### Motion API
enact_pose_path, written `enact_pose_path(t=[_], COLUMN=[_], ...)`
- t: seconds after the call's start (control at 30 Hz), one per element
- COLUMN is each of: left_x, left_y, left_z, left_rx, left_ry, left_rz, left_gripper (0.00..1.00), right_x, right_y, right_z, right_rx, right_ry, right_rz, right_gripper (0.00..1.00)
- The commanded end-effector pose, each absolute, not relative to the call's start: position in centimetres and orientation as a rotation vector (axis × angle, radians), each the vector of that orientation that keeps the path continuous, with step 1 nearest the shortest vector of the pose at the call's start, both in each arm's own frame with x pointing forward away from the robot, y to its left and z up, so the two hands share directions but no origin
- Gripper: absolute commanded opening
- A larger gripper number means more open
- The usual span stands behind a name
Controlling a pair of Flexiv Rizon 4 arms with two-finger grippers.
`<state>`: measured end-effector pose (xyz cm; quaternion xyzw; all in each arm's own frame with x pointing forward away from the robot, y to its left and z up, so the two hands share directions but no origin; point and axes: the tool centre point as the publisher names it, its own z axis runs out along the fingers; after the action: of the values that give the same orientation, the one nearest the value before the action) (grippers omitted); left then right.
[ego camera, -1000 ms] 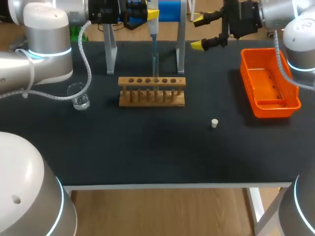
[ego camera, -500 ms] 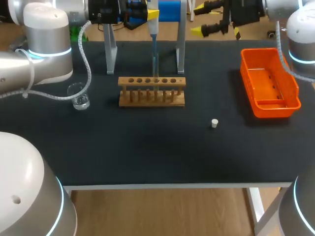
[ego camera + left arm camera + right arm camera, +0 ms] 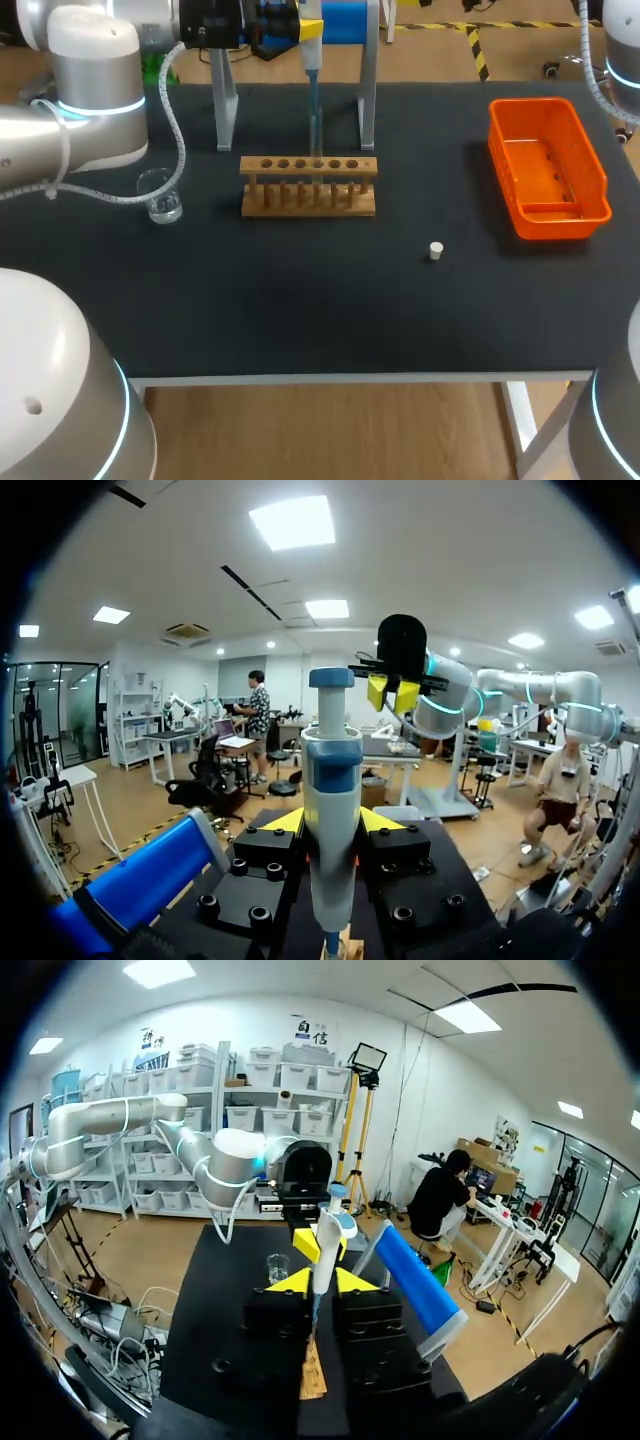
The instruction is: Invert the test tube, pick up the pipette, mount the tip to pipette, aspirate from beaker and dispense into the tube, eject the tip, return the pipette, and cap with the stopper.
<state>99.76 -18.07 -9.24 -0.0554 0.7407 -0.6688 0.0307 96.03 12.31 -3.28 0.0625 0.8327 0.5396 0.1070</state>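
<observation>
My left gripper (image 3: 306,30) is shut on the white and blue pipette (image 3: 311,55) at the back of the table, its yellow tips on either side of the barrel (image 3: 332,810). The pipette's tip reaches down into the upright test tube (image 3: 316,125) in the wooden rack (image 3: 308,187). The glass beaker (image 3: 160,195) stands left of the rack. A small white stopper (image 3: 436,250) lies on the mat to the rack's right. My right gripper (image 3: 392,693) hangs high beyond the pipette, yellow tips (image 3: 290,1282) close together and empty; they just show at the top edge of the head view.
An orange bin (image 3: 545,170) sits at the right side of the table. A metal stand (image 3: 226,110) with a blue roll (image 3: 345,20) straddles the back behind the rack. The dark mat in front of the rack is bare apart from the stopper.
My right arm has risen toward the top edge of the head view, and its fingers have closed from wide open. The left arm, pipette and tube have not moved.
</observation>
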Motion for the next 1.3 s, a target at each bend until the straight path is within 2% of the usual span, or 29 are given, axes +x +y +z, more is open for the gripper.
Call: enact_pose_path(t=[0.03, 0.3, 0.7, 1.3], left_x=[99.6, 99.6, 99.6, 99.6], left_y=[-18.1, -18.1, -18.1, -18.1], left_z=[-9.1, -9.1, -9.1, -9.1], left_rx=[-0.175, -0.175, -0.175, -0.175], left_ry=[2.283, 2.283, 2.283, 2.283], left_rz=[-2.057, -2.057, -2.057, -2.057], left_gripper=[0.0, 0.0, 0.0, 0.0], right_x=[95.9, 95.9, 96.3, 97.7], right_y=[12.2, 12.2, 16.1, 21.1], right_z=[-3.3, -3.3, 1.5, 0.3], right_rx=[0.184, 0.184, 0.242, 0.318], right_ry=[2.455, 2.455, 2.483, 2.495], right_rz=[1.587, 1.587, 1.555, 1.517], right_gripper=[0.0, 0.0, 0.0, 0.0])
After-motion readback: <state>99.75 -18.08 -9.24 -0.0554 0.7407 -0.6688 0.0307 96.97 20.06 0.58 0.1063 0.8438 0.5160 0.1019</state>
